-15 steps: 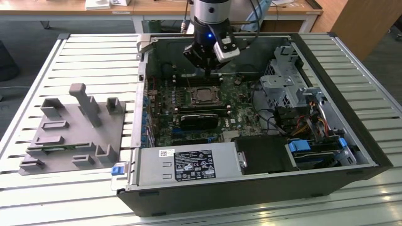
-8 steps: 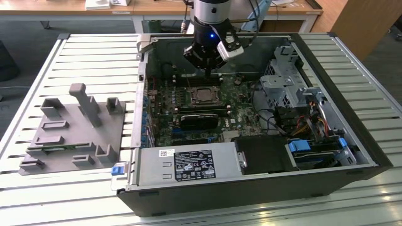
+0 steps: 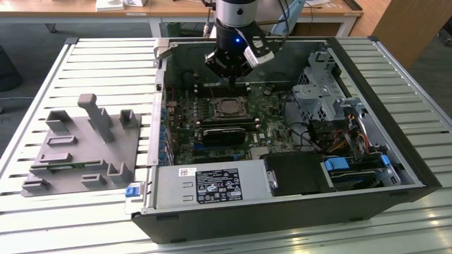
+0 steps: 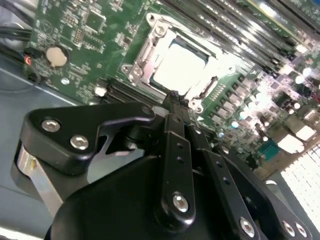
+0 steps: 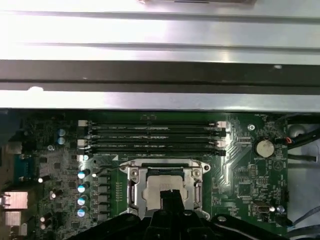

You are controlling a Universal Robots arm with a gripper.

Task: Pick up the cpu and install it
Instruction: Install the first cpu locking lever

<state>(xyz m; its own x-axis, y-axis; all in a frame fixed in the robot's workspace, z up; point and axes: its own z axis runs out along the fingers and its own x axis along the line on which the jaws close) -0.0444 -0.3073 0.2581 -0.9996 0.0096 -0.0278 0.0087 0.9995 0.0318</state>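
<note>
The tool (image 3: 232,80) hovers at the socket's (image 3: 229,107) twelve o'clock edge, fingers closed, holding nothing; the cpu (image 4: 182,66) sits inside; any nudge risks bent pins.

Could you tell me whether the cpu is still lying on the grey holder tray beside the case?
No, the cpu sits in the motherboard socket inside the case.

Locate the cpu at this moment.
The cpu lies in the motherboard socket inside the open computer case, mid-frame in the exterior view, just below the pincer and beside the memory slots.
</note>
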